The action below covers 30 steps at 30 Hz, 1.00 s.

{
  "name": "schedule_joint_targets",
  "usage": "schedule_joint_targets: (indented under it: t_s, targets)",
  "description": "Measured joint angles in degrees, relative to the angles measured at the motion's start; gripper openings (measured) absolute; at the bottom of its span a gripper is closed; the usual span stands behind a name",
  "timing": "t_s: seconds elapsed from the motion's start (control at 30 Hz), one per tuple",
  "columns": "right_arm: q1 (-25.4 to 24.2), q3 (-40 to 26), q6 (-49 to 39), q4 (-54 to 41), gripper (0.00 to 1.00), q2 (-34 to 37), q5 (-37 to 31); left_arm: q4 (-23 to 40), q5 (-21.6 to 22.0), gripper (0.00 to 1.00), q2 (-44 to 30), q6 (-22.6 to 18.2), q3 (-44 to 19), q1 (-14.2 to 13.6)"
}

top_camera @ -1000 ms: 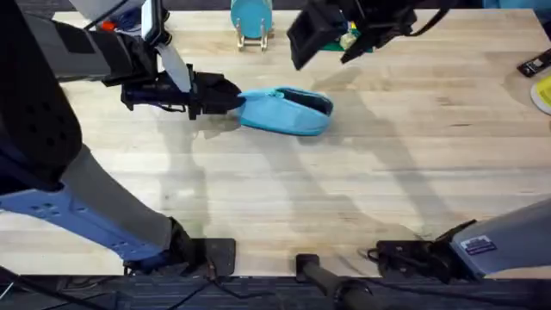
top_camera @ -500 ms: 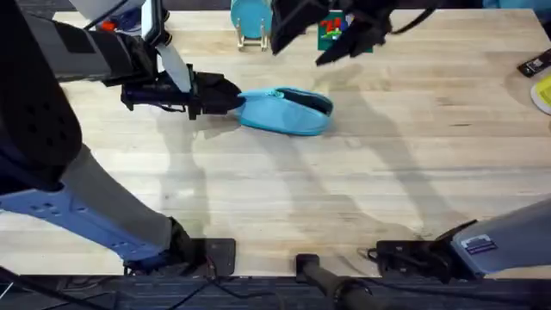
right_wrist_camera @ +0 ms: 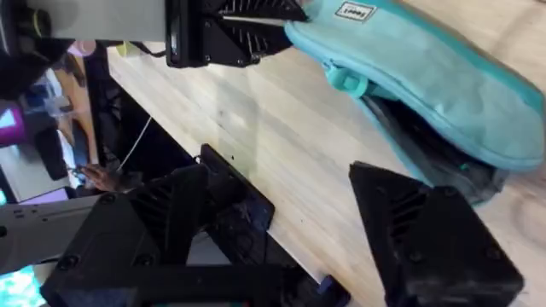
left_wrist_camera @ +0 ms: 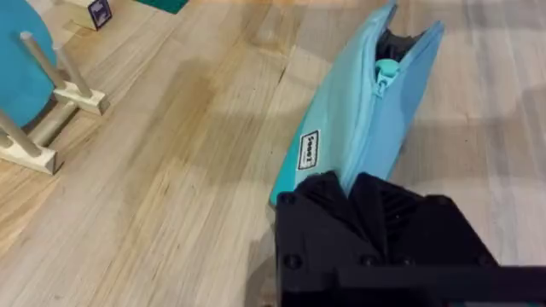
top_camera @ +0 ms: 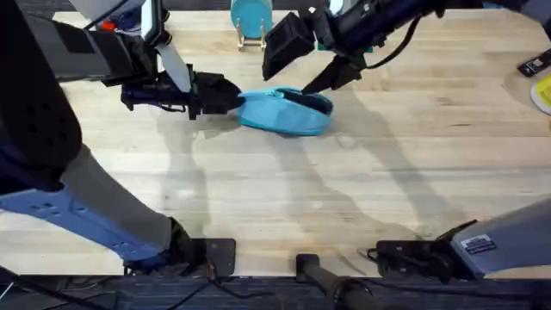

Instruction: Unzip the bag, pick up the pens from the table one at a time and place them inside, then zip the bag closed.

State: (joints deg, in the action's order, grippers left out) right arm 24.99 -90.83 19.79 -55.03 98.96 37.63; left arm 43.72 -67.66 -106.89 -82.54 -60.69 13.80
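Note:
The light-blue bag [top_camera: 288,112] lies on the table [top_camera: 362,198] with its zipper open, its dark inside showing at the mouth [right_wrist_camera: 426,141]. My left gripper [top_camera: 231,96] is shut on the bag's left end, where the black fingers [left_wrist_camera: 367,209] pinch the fabric beside a small label. The zipper pull [left_wrist_camera: 388,70] sits partway along, nearer the held end. My right gripper [top_camera: 293,76] hovers open just above the bag's open mouth, jaws wide apart, nothing between them. In the right wrist view the bag [right_wrist_camera: 444,77] lies past the spread fingers [right_wrist_camera: 401,213]. The pens are out of view.
A round teal disc on a wooden stand [top_camera: 251,19] stands at the table's far edge, behind the bag. A black object [top_camera: 534,62] and a yellow item [top_camera: 544,90] lie at the far right. Bare wood spreads across the near half.
My right gripper has swung left and down from the table's far edge to just above the bag's mouth. The left gripper and the bag have not moved.

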Motion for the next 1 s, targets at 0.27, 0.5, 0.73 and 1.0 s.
schedule_joint_targets:
  t_s: [0.27, 0.5, 0.73, 1.0]
  targets:
    - [-0.01, 4.34, 1.48, 5.49, 0.996, 0.0, 0.96, 0.0, 0.0, 0.038, 0.0, 0.0, 0.0, 0.0]
    - [-0.07, 8.22, 4.16, 11.29, 0.996, 0.0, 3.85, 0.0, 0.0, 0.039, 0.0, 0.0, 0.0, 0.0]
    - [-0.07, 8.25, 8.12, 11.76, 0.996, 0.02, 2.91, 0.0, 0.0, 0.038, 0.0, 0.0, 0.0, 0.0]
    - [-0.07, 8.25, 10.29, 12.3, 0.996, 0.02, 0.89, 0.0, 0.0, 0.038, 0.0, 0.0, 0.0, 0.0]
